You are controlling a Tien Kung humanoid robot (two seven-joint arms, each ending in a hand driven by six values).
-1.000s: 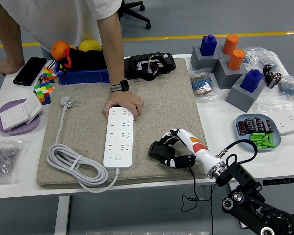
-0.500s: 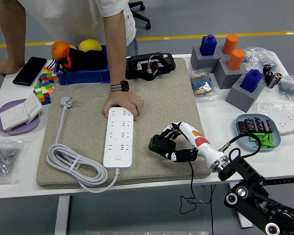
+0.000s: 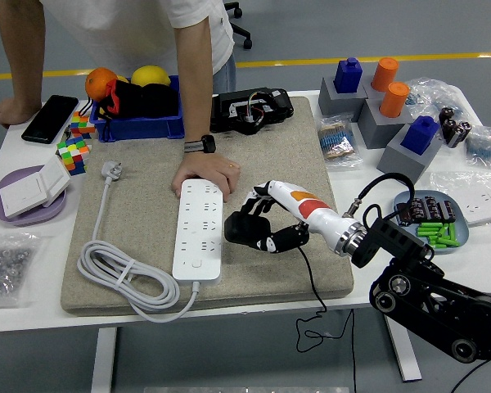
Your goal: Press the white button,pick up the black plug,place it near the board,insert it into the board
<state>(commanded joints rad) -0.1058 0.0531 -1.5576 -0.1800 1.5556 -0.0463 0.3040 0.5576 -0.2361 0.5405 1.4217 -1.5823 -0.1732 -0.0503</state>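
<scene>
Black plug (image 3: 247, 230): pinched in my right robot hand (image 3: 266, 225), just beside the white power strip (image 3: 200, 230) on the felt mat (image 3: 299, 160) at mid-bench. Likely light, rigid, smooth; hold the body, prongs free. A person's hand (image 3: 206, 173) steadies the strip.

Bright, even overhead light; soft short shadows; sharp focus, no glare, no blur.
</scene>
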